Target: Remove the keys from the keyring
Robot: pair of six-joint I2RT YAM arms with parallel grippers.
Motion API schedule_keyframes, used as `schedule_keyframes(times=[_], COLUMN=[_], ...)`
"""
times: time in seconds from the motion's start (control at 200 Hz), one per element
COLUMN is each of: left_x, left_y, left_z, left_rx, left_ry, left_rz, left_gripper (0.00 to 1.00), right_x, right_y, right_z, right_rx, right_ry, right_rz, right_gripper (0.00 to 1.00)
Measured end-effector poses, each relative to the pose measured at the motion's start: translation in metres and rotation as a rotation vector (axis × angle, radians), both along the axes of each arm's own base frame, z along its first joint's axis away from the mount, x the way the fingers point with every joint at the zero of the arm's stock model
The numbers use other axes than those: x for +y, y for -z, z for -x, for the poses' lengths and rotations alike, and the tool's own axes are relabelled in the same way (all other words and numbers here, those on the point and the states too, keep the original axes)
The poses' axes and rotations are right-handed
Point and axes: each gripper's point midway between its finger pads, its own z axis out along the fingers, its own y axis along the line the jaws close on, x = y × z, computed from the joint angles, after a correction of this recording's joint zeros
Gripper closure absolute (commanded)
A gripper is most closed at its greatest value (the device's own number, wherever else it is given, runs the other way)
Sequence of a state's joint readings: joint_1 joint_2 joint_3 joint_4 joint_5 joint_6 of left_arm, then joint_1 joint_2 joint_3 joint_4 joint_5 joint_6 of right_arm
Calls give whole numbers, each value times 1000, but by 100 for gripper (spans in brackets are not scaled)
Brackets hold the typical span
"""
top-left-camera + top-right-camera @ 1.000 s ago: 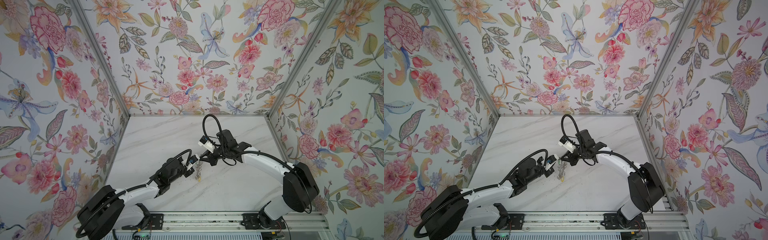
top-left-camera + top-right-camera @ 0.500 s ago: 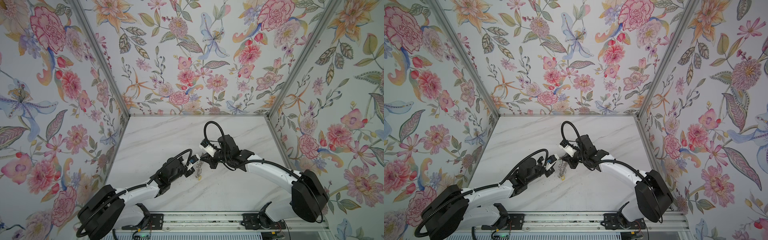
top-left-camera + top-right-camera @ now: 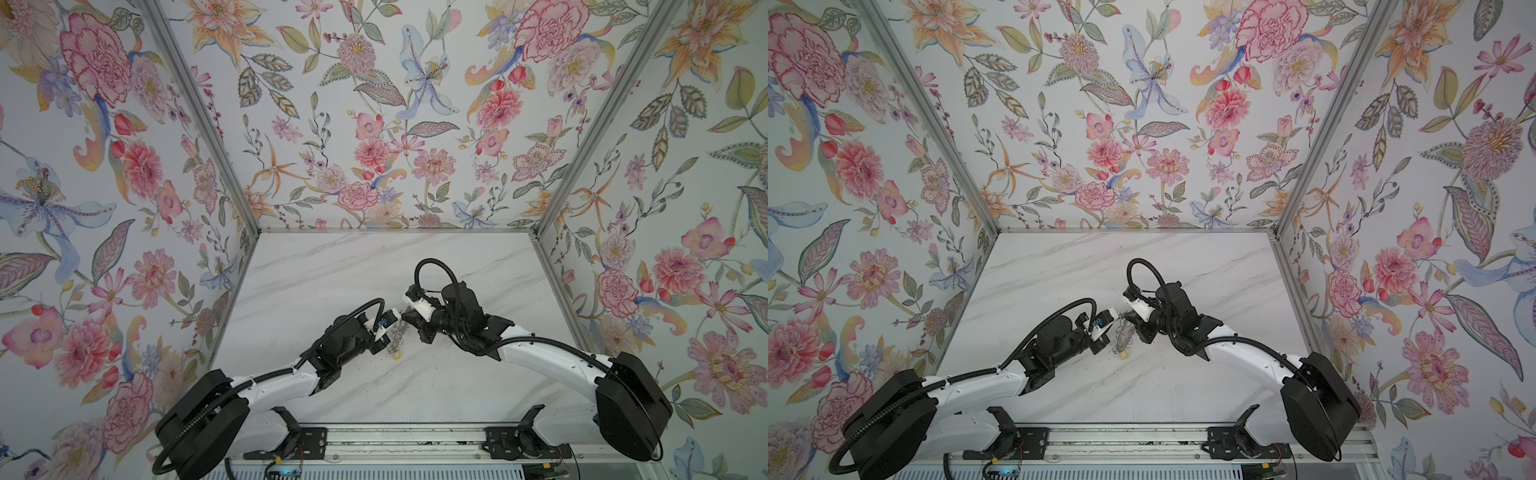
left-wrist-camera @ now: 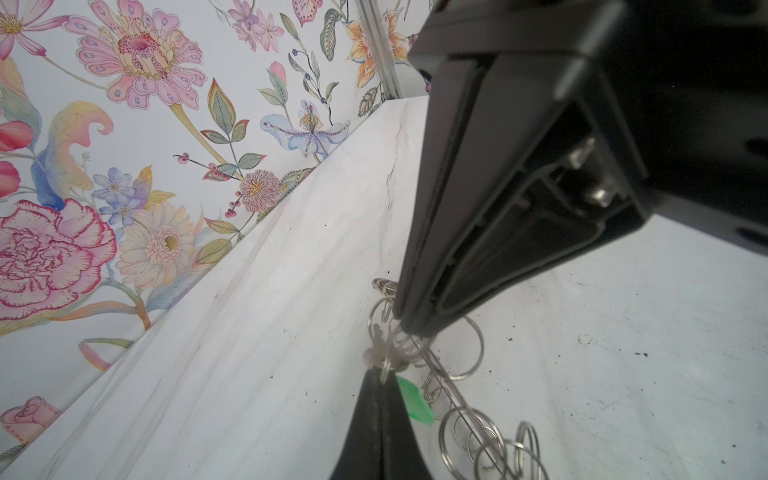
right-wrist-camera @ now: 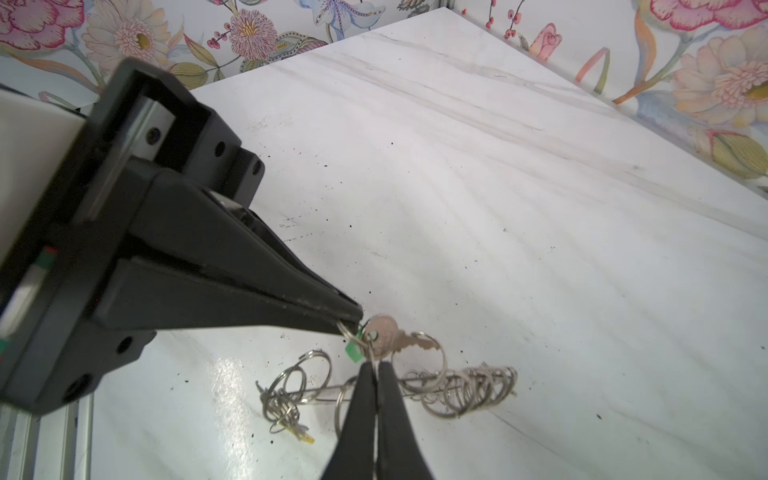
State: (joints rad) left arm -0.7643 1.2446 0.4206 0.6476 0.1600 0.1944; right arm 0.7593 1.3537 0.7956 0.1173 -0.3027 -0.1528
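The keyring (image 5: 457, 388) shows edge-on low over the marble table (image 5: 540, 208), a thin metal disc fringed with wire loops (image 4: 469, 424). One of the keys (image 5: 388, 336), brownish with a green tag (image 4: 411, 399), hangs from a small wire loop at the keyring's rim. My left gripper (image 4: 380, 374) is shut on that loop beside the key's head. My right gripper (image 5: 377, 368) is shut on the same small loop from the opposite side. A yellow tag (image 5: 307, 437) hangs among the loops at the keyring's other end; its key is too small to make out. In both top views the two grippers meet tip to tip over the keyring (image 3: 397, 336).
Floral walls (image 3: 374, 124) close in the table on three sides. A metal rail (image 3: 395, 444) with both arm bases runs along the front edge. Small dark specks dot the marble round the keyring.
The right arm has sunk lower and its elbow has swung out to the right, while its gripper stays at the keyring. The left arm has hardly moved.
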Motion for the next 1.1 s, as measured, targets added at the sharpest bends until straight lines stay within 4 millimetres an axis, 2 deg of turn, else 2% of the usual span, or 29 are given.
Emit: schedule_keyframes(times=[0.435, 0.791, 1.101], left_x=[4, 4, 3], left_y=[-10, -14, -18], left_z=[10, 20, 24], left_rx=[-40, -62, -82], left_ry=[16, 43, 54], left_rz=[42, 67, 86], left_gripper=[100, 100, 100], right_x=[2, -1, -2], right_y=[-9, -12, -17], right_z=[8, 21, 25], right_rx=[-212, -477, -661], right_ry=[87, 152, 205], right_rz=[-39, -33, -5], right_gripper=[100, 100, 100])
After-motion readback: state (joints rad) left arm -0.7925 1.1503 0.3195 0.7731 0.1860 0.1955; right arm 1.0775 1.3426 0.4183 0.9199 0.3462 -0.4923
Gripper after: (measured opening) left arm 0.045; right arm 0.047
